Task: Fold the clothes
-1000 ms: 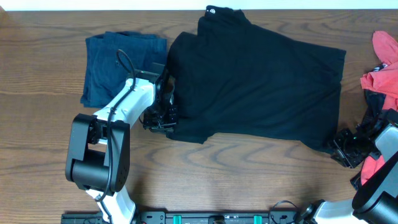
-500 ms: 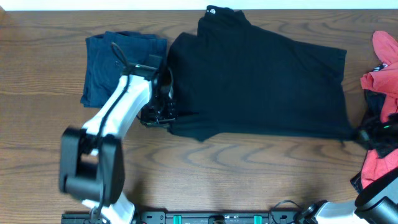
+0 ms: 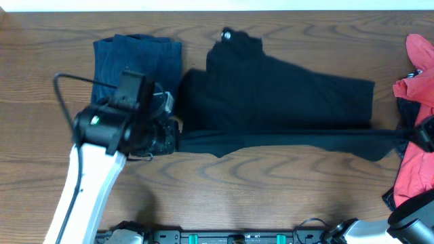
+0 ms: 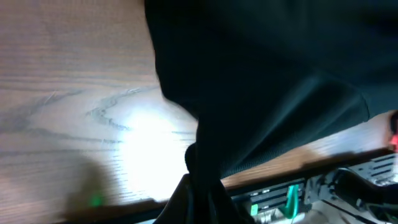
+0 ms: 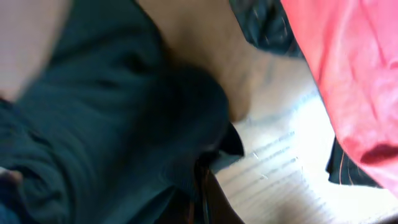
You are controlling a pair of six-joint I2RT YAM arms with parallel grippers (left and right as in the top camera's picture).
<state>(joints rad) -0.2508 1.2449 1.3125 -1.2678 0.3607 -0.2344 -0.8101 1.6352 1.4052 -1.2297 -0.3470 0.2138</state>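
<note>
Left end effector [image 3: 171, 135] and right end effector [image 3: 405, 134] clenched on black garment [image 3: 285, 95] near-hem corners; hem stretched between, long axis left-right.

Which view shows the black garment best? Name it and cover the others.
Overhead: the whole black garment shows, white logo included, its near edge stretched taut. Left wrist shows dark fabric hanging over the wooden table top; right wrist a blurred dark fold beside coral-red cloth.
</note>
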